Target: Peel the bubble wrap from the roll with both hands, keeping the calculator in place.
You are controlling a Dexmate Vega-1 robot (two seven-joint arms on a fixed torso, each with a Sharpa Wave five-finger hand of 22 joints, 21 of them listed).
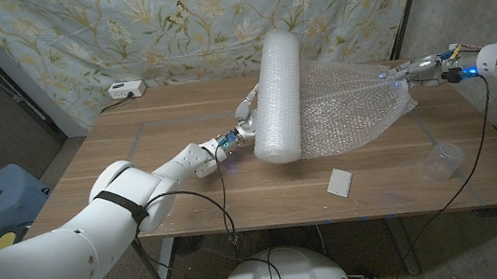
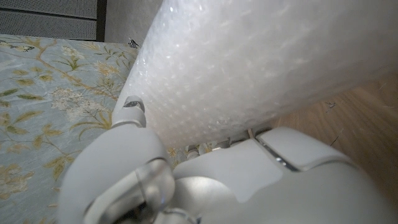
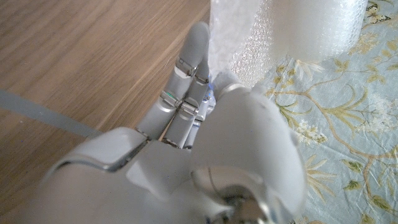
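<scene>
Nowhere is any writing legible. Left hand (image 1: pixel 245 126) rests open against the bubble wrap roll (image 1: pixel 277 97) standing tilted on the worktop (image 1: pixel 164 140); right hand (image 1: pixel 419 71), fingers (image 3: pixel 193 59) clenched, pinches the peeled sheet (image 1: pixel 348 105). A calculator (image 1: pixel 339 183) lies near the roll.

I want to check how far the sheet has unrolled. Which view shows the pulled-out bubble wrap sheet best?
The head view: the bubble wrap sheet spans from the roll to the right hand, which holds its edge. The right wrist view shows a strip of it beyond the fingers. The left wrist view shows the roll's surface against the left hand.
</scene>
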